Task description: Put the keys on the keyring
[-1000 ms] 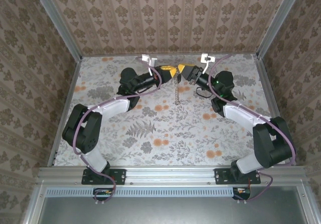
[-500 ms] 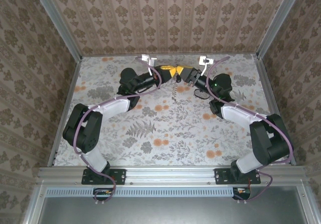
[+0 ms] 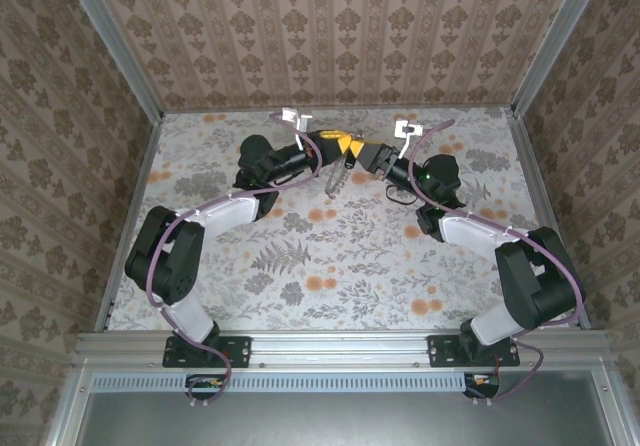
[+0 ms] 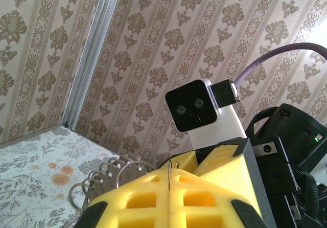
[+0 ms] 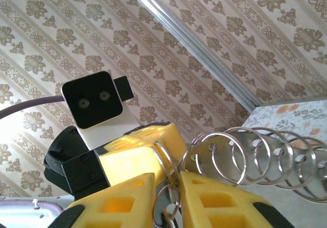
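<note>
Item: keyring [image 5: 240, 154], a flat grey strip with thin silver rings through its holes, is hanging above the table. One ring is sitting edge-on in the pinched seam of the left gripper [image 4: 169, 171]. Another is resting in the narrow gap of the right gripper [image 5: 166, 179], and the remaining loops are trailing sideways.

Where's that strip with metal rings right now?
In the top view the strip with metal rings dangles over the table's far middle, from where the left gripper and right gripper meet.
</note>
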Controlling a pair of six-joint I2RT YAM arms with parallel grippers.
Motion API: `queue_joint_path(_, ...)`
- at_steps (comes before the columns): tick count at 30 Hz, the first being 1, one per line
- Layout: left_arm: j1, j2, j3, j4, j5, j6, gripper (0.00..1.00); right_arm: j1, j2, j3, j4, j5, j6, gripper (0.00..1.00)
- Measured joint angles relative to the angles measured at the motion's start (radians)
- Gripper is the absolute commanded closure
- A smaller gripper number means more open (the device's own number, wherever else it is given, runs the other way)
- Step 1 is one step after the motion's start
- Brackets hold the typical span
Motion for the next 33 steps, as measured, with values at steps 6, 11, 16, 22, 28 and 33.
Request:
queue_joint_path(6,0.001,0.0,0.0,0.013,0.0,0.0,1.0,0.004,0.0,0.0,0.007,0.003,0.009,0.82)
queue_joint_path(11,0.003,0.0,0.0,0.02,0.0,0.0,1.0,0.004,0.002,0.001,0.006,0.015,0.018,0.9)
queue_joint_path(16,0.003,0.0,0.0,0.023,0.0,0.0,1.0,0.005,0.007,0.007,0.008,0.019,0.024,0.76)
queue_joint_path(22,0.005,0.0,0.0,0.027,-0.004,-0.005,1.0,0.006,0.009,0.019,0.008,0.026,0.027,0.81)
queue_joint_path(28,0.005,0.0,0.0,0.037,-0.007,-0.009,1.0,0.005,0.012,0.026,0.007,0.031,0.038,0.94)
queue_joint_path(33,0.005,0.0,0.0,0.039,-0.008,-0.011,1.0,0.003,0.018,0.032,0.008,0.03,0.043,1.0)
